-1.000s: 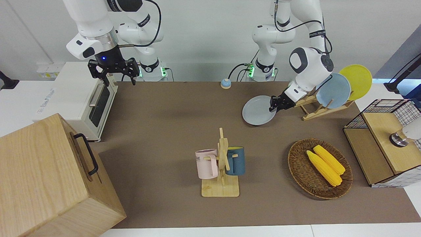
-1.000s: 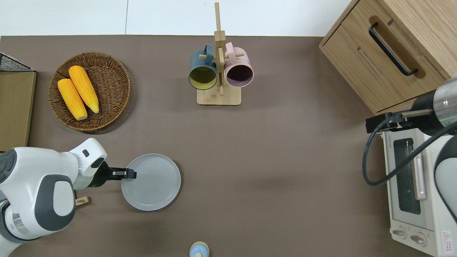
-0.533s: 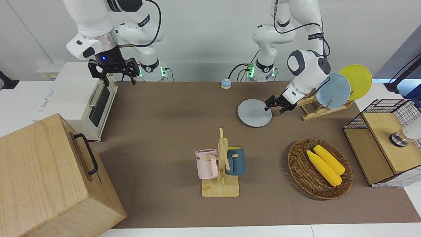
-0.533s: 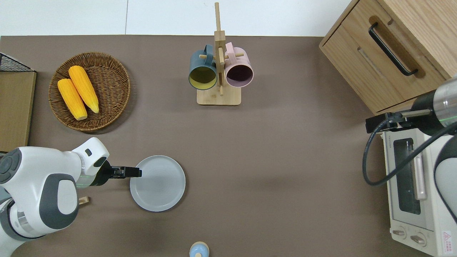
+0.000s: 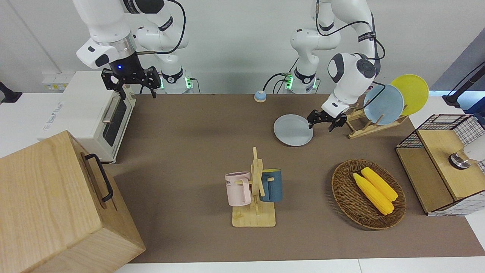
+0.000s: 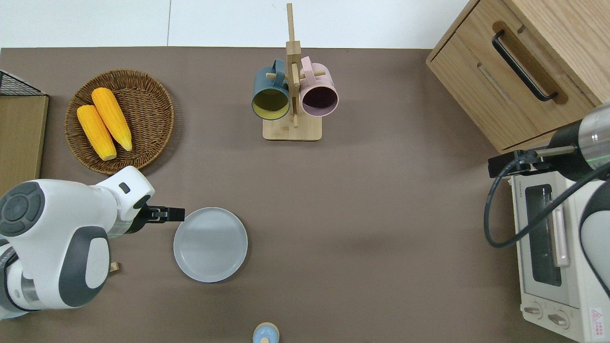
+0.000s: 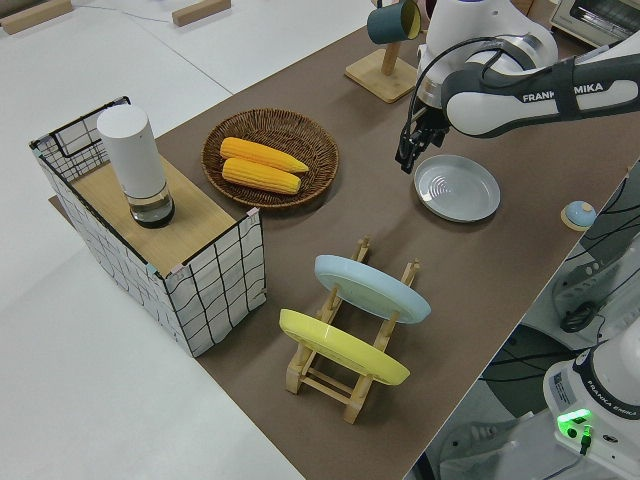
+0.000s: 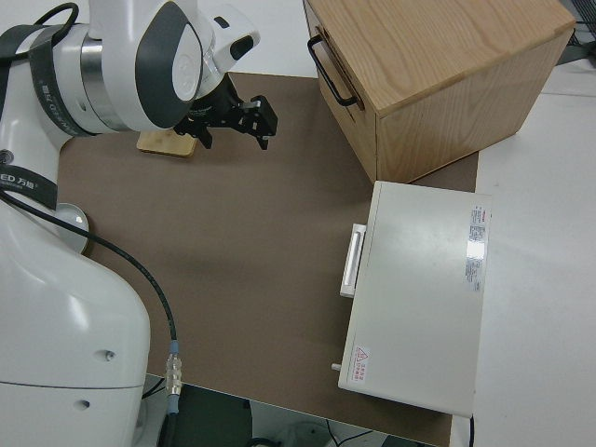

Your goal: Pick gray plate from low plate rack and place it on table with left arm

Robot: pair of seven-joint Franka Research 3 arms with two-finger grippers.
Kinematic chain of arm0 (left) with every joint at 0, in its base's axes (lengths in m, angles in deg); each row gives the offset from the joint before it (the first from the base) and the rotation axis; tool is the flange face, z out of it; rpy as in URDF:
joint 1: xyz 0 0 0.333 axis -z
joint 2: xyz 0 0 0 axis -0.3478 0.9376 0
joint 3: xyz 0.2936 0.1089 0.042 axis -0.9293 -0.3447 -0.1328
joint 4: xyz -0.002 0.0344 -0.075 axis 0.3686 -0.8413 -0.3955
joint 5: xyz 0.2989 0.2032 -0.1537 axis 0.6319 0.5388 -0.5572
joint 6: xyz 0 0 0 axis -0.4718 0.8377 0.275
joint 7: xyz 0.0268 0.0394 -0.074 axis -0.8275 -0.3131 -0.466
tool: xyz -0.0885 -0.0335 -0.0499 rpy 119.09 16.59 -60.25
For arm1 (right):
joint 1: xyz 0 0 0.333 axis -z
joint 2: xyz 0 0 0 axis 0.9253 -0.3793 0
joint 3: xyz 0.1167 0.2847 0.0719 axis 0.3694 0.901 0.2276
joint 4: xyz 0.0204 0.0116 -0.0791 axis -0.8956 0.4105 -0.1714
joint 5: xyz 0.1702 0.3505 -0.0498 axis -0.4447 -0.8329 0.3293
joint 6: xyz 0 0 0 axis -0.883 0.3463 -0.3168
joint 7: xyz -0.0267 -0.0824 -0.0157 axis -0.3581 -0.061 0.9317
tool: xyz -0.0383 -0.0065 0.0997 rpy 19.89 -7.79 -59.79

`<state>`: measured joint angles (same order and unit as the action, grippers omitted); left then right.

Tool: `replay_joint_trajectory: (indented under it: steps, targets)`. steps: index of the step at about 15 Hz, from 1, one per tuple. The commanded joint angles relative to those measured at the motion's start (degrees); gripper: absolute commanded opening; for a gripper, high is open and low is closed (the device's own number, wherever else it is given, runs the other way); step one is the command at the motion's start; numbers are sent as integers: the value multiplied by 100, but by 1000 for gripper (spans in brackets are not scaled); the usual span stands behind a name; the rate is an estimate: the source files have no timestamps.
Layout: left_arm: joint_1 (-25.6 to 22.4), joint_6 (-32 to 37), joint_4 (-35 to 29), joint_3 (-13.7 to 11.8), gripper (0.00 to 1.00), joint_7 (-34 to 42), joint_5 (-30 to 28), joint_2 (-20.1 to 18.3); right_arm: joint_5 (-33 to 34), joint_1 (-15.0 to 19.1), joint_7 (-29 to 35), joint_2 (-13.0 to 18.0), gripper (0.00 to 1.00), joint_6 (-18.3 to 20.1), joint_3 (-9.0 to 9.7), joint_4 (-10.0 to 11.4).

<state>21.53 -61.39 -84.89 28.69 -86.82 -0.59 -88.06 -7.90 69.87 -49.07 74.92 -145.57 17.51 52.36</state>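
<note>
The gray plate point(image 5: 293, 130) lies flat on the table point(image 5: 197, 151), right of frame center. The left gripper point(image 5: 327, 120) sits at the plate's right edge, fingers spread, clear of the rim. The low plate rack point(image 5: 369, 123), upper right, holds a light blue plate point(image 5: 383, 104) and a yellow plate point(image 5: 411, 93). The right arm is parked.

Left arm point(image 7: 540, 95): "FRANKA EMIKA" in white letters on its dark forearm band;
Pink mug point(image 5: 238, 188): dark lettering on its side, too small to read;
Toaster oven point(image 6: 557, 247): red warning triangle label by its knobs; wording unreadable
</note>
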Motion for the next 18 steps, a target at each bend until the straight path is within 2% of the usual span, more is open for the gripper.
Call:
replay_joint_trajectory:
  steps: [1, 8, 11, 14, 18]
  targets:
    - [32, 932, 678, -34, 1000, -351, 477, -64, 17, 127, 75, -54, 983, 92, 115, -122]
    - [-29, 2216, 1786, -87, 998, -351, 495, -82, 17, 127, 75, -54, 983, 92, 115, -114]
    - [-38, 2533, 1954, -113, 1000, -333, 538, -257, 17, 127, 75, -54, 983, 92, 115, -114]
    - [-21, 3059, 2165, -96, 1000, -333, 951, -301, 17, 127, 75, -54, 983, 92, 115, -122]
    - [-38, 3298, 2174, -113, 1000, -316, 969, -407, 17, 127, 84, -54, 983, 92, 115, -114]
